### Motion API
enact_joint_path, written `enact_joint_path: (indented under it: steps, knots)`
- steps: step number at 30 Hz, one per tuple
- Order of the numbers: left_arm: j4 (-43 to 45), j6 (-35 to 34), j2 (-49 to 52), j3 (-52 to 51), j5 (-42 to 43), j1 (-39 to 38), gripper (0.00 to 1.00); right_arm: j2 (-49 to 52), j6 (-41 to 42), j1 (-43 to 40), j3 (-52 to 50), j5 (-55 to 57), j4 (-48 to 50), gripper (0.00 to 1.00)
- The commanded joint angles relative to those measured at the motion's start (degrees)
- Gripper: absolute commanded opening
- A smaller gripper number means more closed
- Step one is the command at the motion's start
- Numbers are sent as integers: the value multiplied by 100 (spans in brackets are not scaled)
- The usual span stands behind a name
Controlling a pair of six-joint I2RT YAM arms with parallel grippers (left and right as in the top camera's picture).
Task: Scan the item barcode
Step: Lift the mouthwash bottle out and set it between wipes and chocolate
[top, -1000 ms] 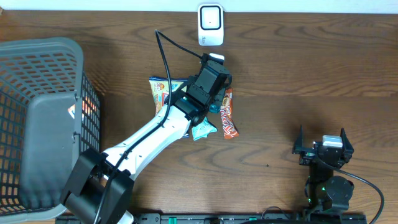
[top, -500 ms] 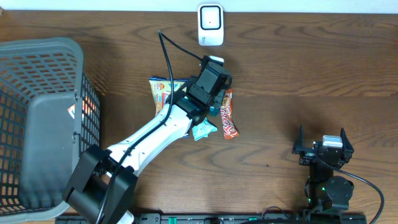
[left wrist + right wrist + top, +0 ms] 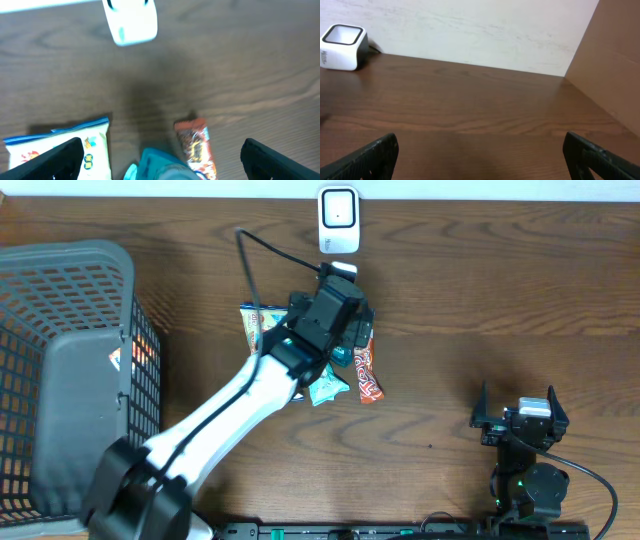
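Observation:
A white barcode scanner [image 3: 339, 220] stands at the table's far edge, and also shows as the scanner [image 3: 130, 22] in the left wrist view and the scanner [image 3: 342, 47] in the right wrist view. Four snack packets lie together mid-table: a white and yellow packet [image 3: 256, 325], a light blue packet, a teal packet [image 3: 325, 387] and an orange bar [image 3: 367, 375]. My left gripper [image 3: 333, 320] hangs over them, open. In its wrist view the teal packet [image 3: 165, 167] lies between the wide-spread fingers, with the white packet [image 3: 60, 147] and orange bar [image 3: 197, 147] on either side. My right gripper [image 3: 520, 415] rests open at the front right, nothing between its fingers [image 3: 375, 155].
A large grey mesh basket [image 3: 60, 370] fills the table's left side. A cable loops up from the left arm [image 3: 250, 255] towards the scanner. A brown board [image 3: 615, 60] stands at the table's right end in the right wrist view.
My left gripper's jaws have spread from nearly shut to wide open over the packets, and its cable has swung left. The packets and the right arm have not moved.

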Motion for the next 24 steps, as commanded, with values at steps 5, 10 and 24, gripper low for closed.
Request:
enact_joint_path:
  steps: [5, 10, 24]
  knots:
    - [-391, -131, -1025, 33, -98, 13, 100, -24, -39, -24, -4, 44, -20, 99]
    - [-520, -153, -1377, 33, -105, 13, 100, -24, -39, -24, -4, 44, -20, 99]
    - [-1322, -1416, -2162, 33, -1423, 212, 100, -24, -39, -24, -4, 44, -20, 99]
